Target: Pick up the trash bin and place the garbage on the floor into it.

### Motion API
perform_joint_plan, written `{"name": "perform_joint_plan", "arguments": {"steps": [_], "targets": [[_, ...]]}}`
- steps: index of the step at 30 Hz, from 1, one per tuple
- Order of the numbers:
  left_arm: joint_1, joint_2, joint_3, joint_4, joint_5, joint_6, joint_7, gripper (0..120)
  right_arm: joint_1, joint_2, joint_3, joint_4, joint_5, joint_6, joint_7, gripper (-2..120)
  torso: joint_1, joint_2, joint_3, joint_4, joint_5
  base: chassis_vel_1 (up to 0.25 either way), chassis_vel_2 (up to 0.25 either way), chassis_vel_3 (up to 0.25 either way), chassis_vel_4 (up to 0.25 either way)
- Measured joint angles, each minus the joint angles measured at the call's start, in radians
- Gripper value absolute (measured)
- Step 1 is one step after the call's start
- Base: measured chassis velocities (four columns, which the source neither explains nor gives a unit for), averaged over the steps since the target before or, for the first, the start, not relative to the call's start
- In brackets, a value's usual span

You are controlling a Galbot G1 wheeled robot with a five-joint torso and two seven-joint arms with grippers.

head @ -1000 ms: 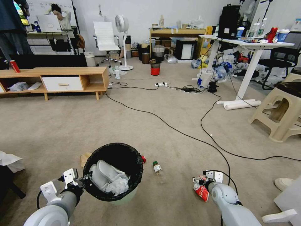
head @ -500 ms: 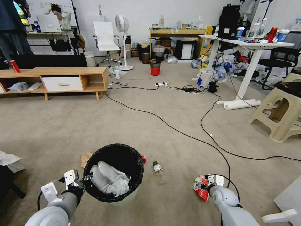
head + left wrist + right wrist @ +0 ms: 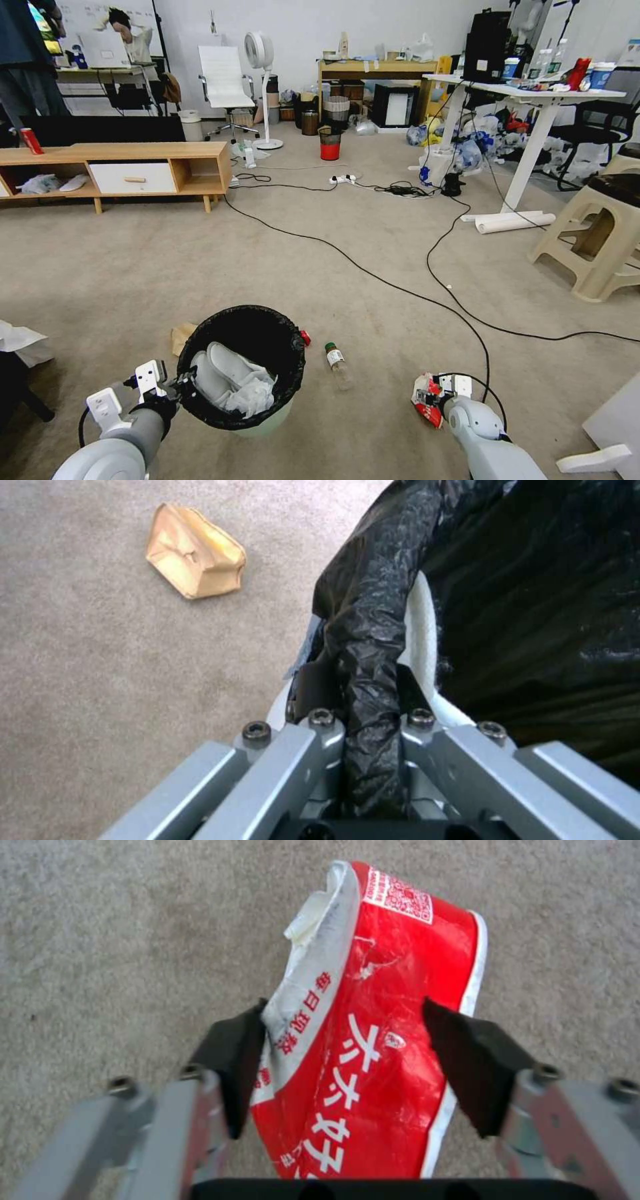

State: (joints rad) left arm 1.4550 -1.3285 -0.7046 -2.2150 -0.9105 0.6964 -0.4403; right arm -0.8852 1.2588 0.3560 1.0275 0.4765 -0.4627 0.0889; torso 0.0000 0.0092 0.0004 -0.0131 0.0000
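Lowered toward the floor (image 3: pixel 373 280) since a second ago, the right gripper (image 3: pixel 347 1060) brackets the noodle cup (image 3: pixel 373 1040), pads touching without visibly squeezing, so pickup looks imminent, while the left gripper (image 3: pixel 363 730) stays pinched on the trash bin (image 3: pixel 240 363) rim, the bottle (image 3: pixel 337 363) lying beyond.

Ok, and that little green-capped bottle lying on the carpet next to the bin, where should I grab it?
Grip the bottle across the middle of its clear body, coming straight down. It lies on its side on the floor, green cap pointing away from the robot, so close on its left and right flanks; end-on it would probably slip.
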Motion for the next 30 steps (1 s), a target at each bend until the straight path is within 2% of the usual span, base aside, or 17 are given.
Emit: {"name": "perform_joint_plan", "arguments": {"steps": [1, 2, 4, 5, 6, 8, 10, 11, 12, 15, 17, 30], "targets": [[-0.001, 0.0, 0.0, 0.0, 0.0, 0.0, 0.0, 3, 0.0, 0.0, -0.001, 0.0, -0.002, 0.004, -0.004, 54, 0.0, 0.0, 0.0, -0.0001, 0.0, 0.0, 0.0, 0.0, 0.0], [-0.001, 0.0, 0.0, 0.0, 0.0, 0.0, 0.0, 3, 0.0, 0.0, -0.001, 0.0, -0.002, 0.004, -0.004, 54, 0.0, 0.0, 0.0, -0.0001, 0.0, 0.0, 0.0, 0.0, 0.0], [-0.002, 0.001, 0.0, 0.003, 0.0, 0.0, 0.001, 3, 0.0, 0.0, -0.001, -0.001, -0.005, 0.019, -0.009, 42, 0.0, 0.0, 0.0, 0.0, 0.0, 0.0, 0.0, 0.0, 0.0], [-0.002, 0.001, 0.0, 0.003, 0.0, 0.0, 0.001, 3, 0.0, 0.0, -0.001, -0.001, -0.005, 0.019, -0.009, 42, 0.0, 0.0, 0.0, 0.0, 0.0, 0.0, 0.0, 0.0, 0.0], [-0.003, 0.001, 0.0, 0.004, 0.001, -0.001, 0.001, 3, 0.0, 0.0, -0.001, -0.001, -0.006, 0.021, -0.011, 35, 0.0, 0.0, 0.0, -0.0001, 0.0, 0.0, 0.0, 0.0, 0.0], [-0.004, 0.0, 0.0, 0.005, 0.001, -0.001, 0.001, 3, 0.0, 0.0, -0.001, -0.001, -0.006, 0.021, -0.012, 33, 0.0, 0.0, 0.0, 0.0, 0.0, 0.0, 0.0, 0.0, 0.0], [-0.004, 0.0, 0.001, 0.007, 0.001, -0.001, 0.001, 3, -0.001, 0.0, 0.0, 0.0, -0.007, 0.026, -0.017, 21, 0.0, 0.0, 0.0, -0.0001, 0.0, 0.0, 0.0, 0.0, 0.0], [-0.004, 0.0, 0.001, 0.007, 0.001, -0.001, 0.001, 3, -0.001, 0.0, 0.0, 0.0, -0.007, 0.026, -0.017, 21, 0.0, 0.0, 0.0, -0.0001, 0.0, 0.0, 0.0, 0.0, 0.0], [-0.005, 0.0, 0.0, 0.007, 0.002, -0.001, 0.001, 3, -0.002, 0.001, 0.001, 0.001, -0.007, 0.029, -0.019, 13, 0.0, 0.0, 0.0, -0.0001, 0.0, 0.0, 0.0, 0.0, 0.0], [-0.005, 0.0, 0.0, 0.007, 0.002, -0.001, 0.002, 3, -0.002, 0.001, 0.001, 0.002, -0.007, 0.031, -0.02, 10, 0.0, 0.0, 0.0, -0.0001, 0.0, 0.0, 0.0, 0.0, 0.0], [-0.004, 0.0, -0.002, 0.008, 0.002, -0.002, 0.002, 3, -0.004, 0.001, 0.002, 0.009, -0.006, 0.034, -0.023, 0, 0.0, 0.0, 0.0, -0.0001, 0.0, 0.0, 0.0, 0.0, 0.0], [-0.007, 0.001, -0.002, 0.011, 0.001, -0.003, 0.003, 3, -0.013, -0.003, 0.007, 0.049, -0.005, 0.044, -0.024, 0, 0.0, 0.0, 0.0, 0.0, 0.0001, 0.0, 0.0, 0.0, 0.0]]}}
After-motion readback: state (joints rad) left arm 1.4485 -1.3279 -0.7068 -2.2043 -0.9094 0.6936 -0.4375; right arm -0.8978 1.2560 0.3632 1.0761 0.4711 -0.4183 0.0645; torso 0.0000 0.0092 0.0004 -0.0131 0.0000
